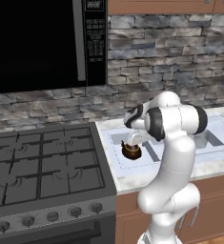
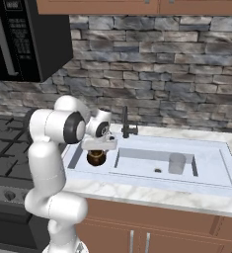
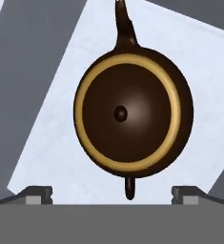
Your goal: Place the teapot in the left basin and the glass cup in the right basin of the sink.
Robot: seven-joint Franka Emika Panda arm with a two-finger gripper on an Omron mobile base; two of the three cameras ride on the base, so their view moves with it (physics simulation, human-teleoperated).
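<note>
The dark-brown teapot (image 1: 131, 151) (image 2: 96, 158) with its golden-tan rim stands upright on the pale floor of the left basin (image 1: 114, 141) (image 2: 77, 157) of the sink. My gripper (image 1: 132, 141) (image 2: 98, 148) hangs straight above it, open, gripping nothing. In the hand view the teapot (image 3: 132, 114) lies centred below, and the two fingertips (image 3: 37, 193) stand wide apart, clear of it. The glass cup (image 2: 176, 163) stands upright in the right basin (image 2: 147, 167) (image 1: 214, 138), near its right wall.
A dark curved faucet (image 2: 126, 123) rises behind the sink's divider. A black stove (image 1: 42, 162) adjoins the counter on the left, with a black microwave (image 1: 42, 43) above it. A stone wall (image 2: 162, 84) backs the white marble counter (image 2: 152, 195).
</note>
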